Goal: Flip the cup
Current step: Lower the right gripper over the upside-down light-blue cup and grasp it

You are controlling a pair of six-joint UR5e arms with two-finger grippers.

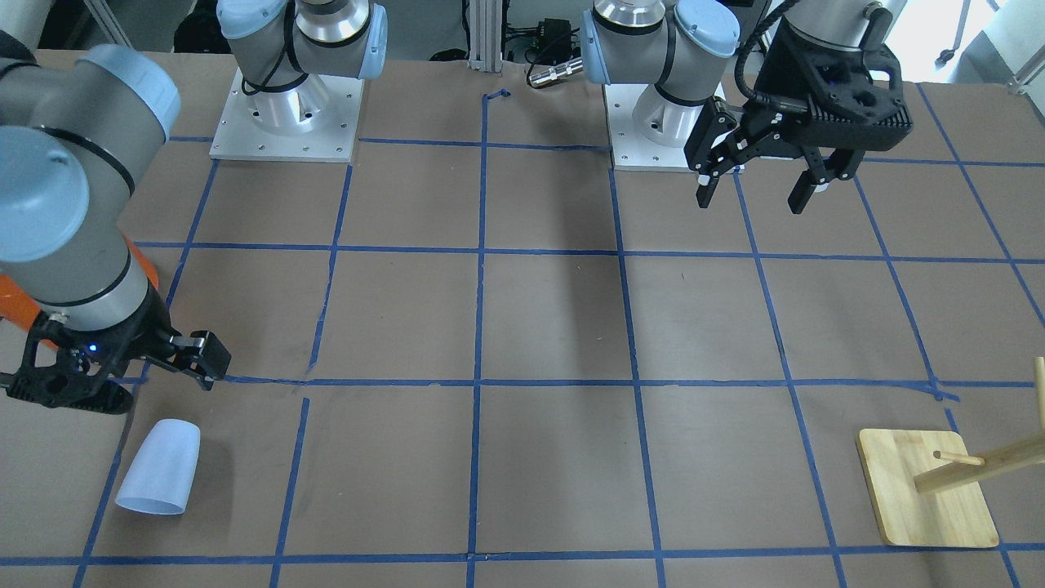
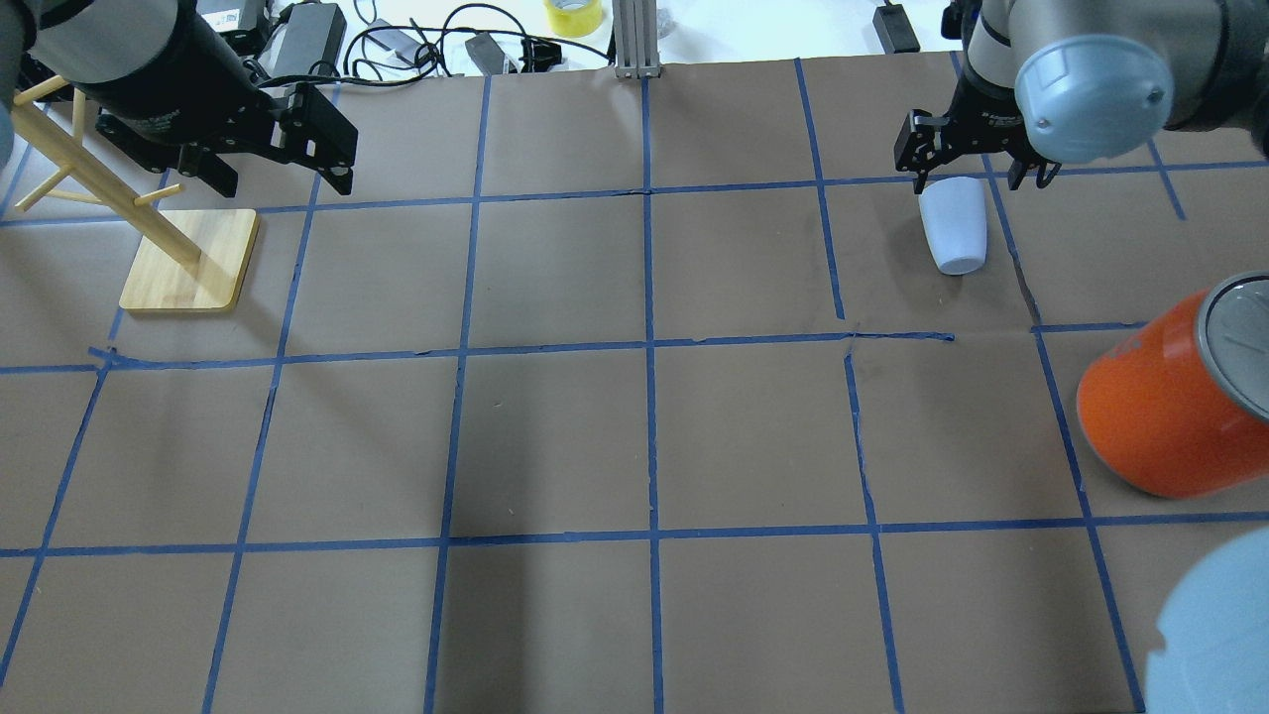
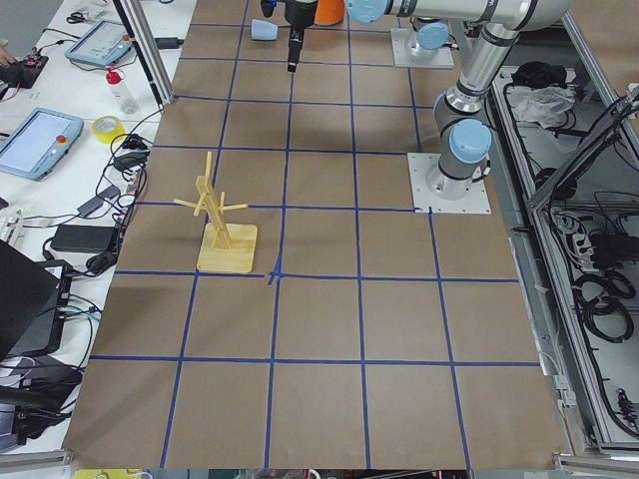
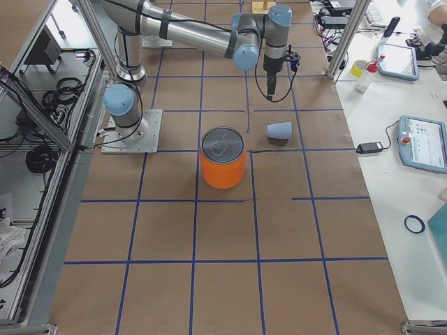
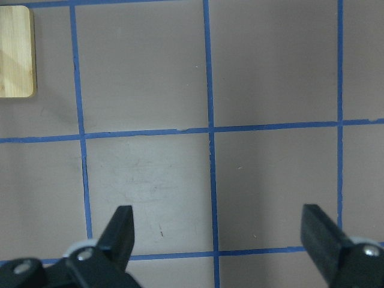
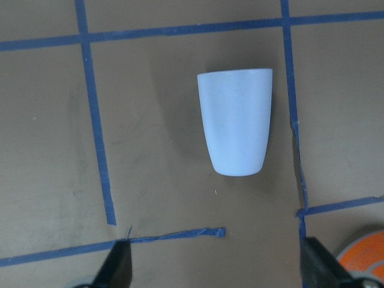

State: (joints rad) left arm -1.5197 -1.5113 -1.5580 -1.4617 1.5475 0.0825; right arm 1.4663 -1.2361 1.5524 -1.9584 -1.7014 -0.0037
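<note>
The cup lies on its side on the table, near the can but clear of it, on the side of the can away from my bases. Its narrow bottom end points back toward the can's side of the table, and its wide mouth points away from the can. In the wrist view only its smooth pale-blue outside shows.

My right gripper hangs above the table just past the can, over the cup. Its jaws stand wide, spread further than the cup is broad, and hold nothing. Neither fingertip touches the cup. In the side view the gripper is well above the tabletop, pointing down.

My left gripper is well apart from the can, toward the other end of the table. Its jaws are also spread wide and hold nothing, with only brown paper and blue tape lines under them. The wooden rack stands upright further from the can than that gripper, with one corner of its base in my left wrist view.
</note>
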